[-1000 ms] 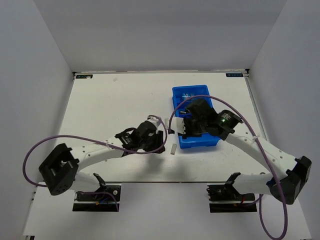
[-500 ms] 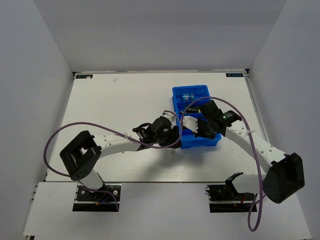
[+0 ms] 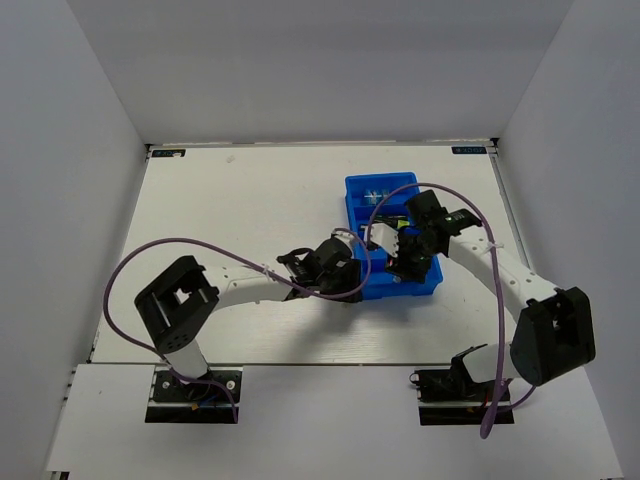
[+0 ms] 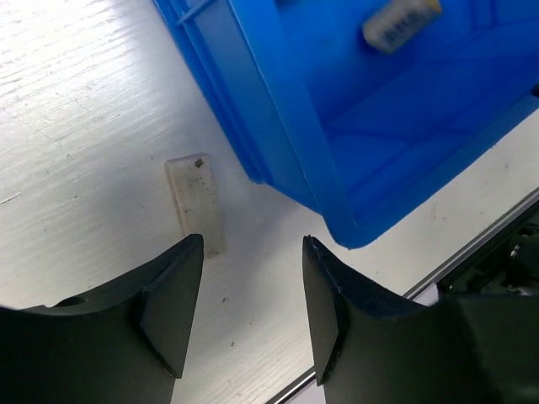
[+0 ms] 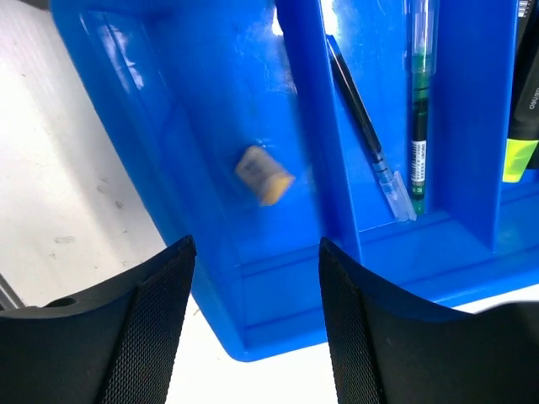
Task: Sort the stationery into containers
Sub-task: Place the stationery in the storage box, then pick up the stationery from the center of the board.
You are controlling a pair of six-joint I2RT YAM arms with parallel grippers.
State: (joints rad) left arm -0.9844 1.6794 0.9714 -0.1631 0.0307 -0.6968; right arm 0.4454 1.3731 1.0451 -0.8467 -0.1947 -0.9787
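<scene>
R gripper [image 5: 254, 252] is hanging over the blue tray [image 5: 472, 126], jaws wide, empty; tan piece [image 5: 263, 175] is showing blurred in its end compartment, pens [image 5: 358, 109] next door. L gripper [image 4: 250, 252] is hovering open, empty, over the eraser [image 4: 195, 202] lying on the table [image 4: 84, 101] beside the tray. That one's left to do.

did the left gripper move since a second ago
Yes. In the top view the left gripper has shifted rightward, toward the bright blue rectangular plastic tray, and now sits at the tray's near left corner.
</scene>
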